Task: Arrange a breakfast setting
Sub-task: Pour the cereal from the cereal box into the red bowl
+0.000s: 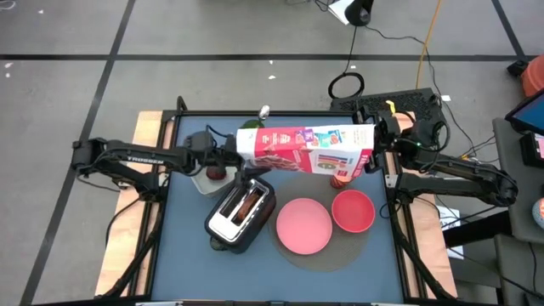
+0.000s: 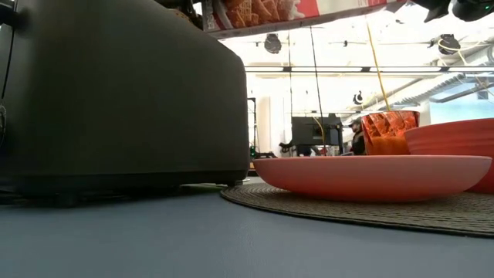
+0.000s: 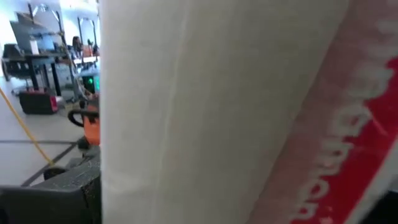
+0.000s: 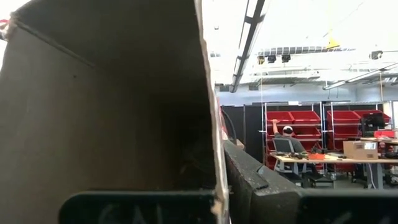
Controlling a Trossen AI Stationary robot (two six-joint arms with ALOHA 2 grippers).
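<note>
Pink plate (image 1: 303, 225), red bowl (image 1: 353, 211)

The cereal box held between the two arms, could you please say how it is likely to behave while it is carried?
The cereal box is long, thin cardboard held tilted above the table, so it may sag or twist. The right wrist view looks into its open end, so the contents could spill if it tips that way. It hangs over the toaster and plate, so a slip would likely strike them.

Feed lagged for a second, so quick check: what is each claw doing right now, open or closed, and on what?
Left claw: spread wide across one end of the cereal box, gripping it.
Right claw: closed, pinching the box's open end; box held above the table.
</note>
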